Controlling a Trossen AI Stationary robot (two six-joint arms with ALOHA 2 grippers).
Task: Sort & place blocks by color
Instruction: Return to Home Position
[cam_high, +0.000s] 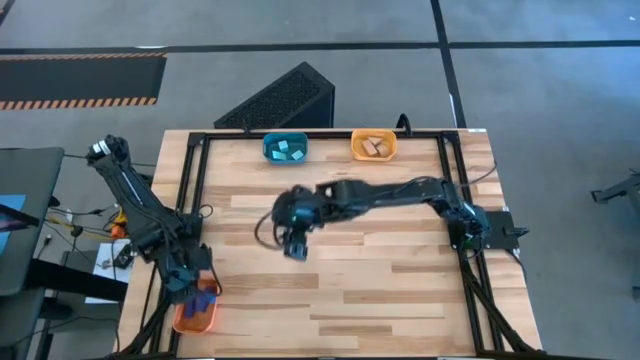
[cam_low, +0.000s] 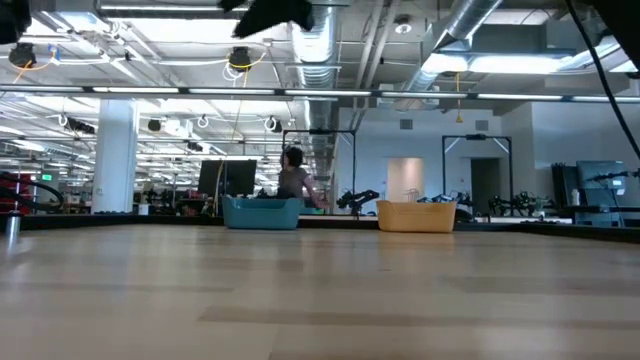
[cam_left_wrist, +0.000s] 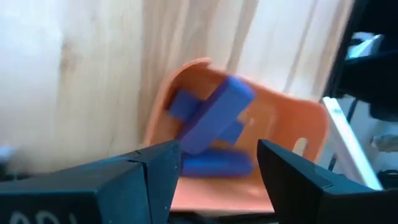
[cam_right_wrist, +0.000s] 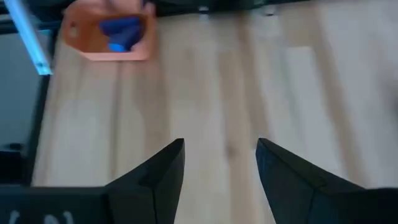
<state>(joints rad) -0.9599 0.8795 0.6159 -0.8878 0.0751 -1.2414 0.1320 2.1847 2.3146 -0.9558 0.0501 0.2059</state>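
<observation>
Dark blue blocks (cam_left_wrist: 214, 118) lie piled in an orange tray (cam_high: 195, 312) at the table's near left corner; the top one lies slanted across the others. My left gripper (cam_left_wrist: 219, 155) hovers open just above this tray, holding nothing. Light cyan blocks (cam_high: 287, 149) sit in a teal tray (cam_high: 268, 150) at the far edge. Tan blocks (cam_high: 375, 147) sit in a second orange tray (cam_high: 358, 148) beside it. My right gripper (cam_right_wrist: 221, 152) is open over bare wood near the table's middle (cam_high: 295, 248). Its wrist view shows the tray of blue blocks (cam_right_wrist: 121, 31) farther off.
A black frame (cam_high: 190, 180) borders the table's left, far and right sides. The low view shows the teal tray (cam_low: 262, 212) and orange tray (cam_low: 415, 215) at the far edge, with a person (cam_low: 293, 175) in the room beyond. A dark grille box (cam_high: 280, 100) stands behind the table.
</observation>
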